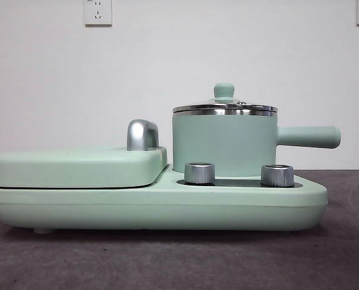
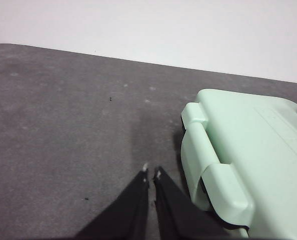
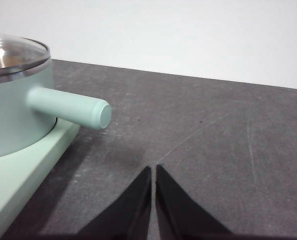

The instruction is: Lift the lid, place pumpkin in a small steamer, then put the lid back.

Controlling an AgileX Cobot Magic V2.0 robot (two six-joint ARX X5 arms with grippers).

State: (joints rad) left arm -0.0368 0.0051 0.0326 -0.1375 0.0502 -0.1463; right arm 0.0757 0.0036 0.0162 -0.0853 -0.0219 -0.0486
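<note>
The small steamer [image 1: 223, 144] stands on the right half of a mint-green cooker base [image 1: 155, 205], its long handle [image 1: 307, 136] pointing right. The glass lid [image 1: 224, 107] with its mint knob sits on the pot. In the right wrist view the steamer [image 3: 13, 112] and lid [image 3: 13, 55] show beside my right gripper [image 3: 153, 170], which is shut and empty over the grey table, apart from the handle. My left gripper [image 2: 151, 173] is shut and empty beside the cooker's flat hinged cover [image 2: 248, 150]. The pumpkin is out of view.
The flat hinged cover [image 1: 77, 166] with a chrome handle [image 1: 142, 134] fills the cooker's left half. Two chrome dials [image 1: 199, 173] [image 1: 277, 175] sit in front of the pot. White wall with sockets [image 1: 98, 11] lies behind.
</note>
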